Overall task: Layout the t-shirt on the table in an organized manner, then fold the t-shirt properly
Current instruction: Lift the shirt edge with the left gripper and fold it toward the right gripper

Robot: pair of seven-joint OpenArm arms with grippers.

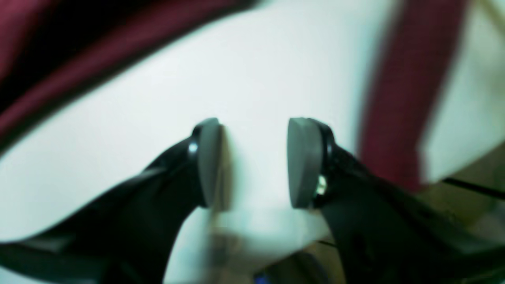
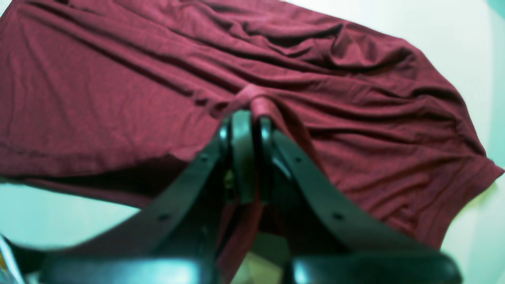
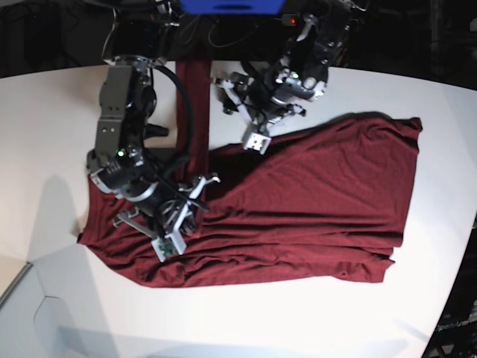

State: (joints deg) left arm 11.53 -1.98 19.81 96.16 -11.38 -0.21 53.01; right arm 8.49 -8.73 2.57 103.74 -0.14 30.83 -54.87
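Right gripper point(image 2: 250, 118) is pinched tight on a ridge of the t-shirt point(image 3: 313, 201), jaws nearly together with a fold of maroon knit bunched between them, near the collar or shoulder end on the base view's left. Left gripper point(image 1: 252, 161) hangs about half open with nothing between its pads point(image 1: 302, 161), only bare white table point(image 1: 256, 59) under it; in base view it sits just off the shirt's upper edge. The shirt lies mostly spread across the table, body running to the right, wrinkled through the middle, one strip of maroon trailing up toward the back edge. To do this step well I'd keep the right pinch firm and drag low and slow so the fabric tensions flat instead of lifting, and bring the left down onto the matching far edge before pulling, so both sides stretch evenly. Risk I see: pulling on one side alone just skews it. Hard to read: left wrist view is badly blurred; that maroon strip point(image 1: 398, 98) could be a sleeve or a hem, can't tell. In base view the right arm covers the collar area, so shirt orientation is a guess.
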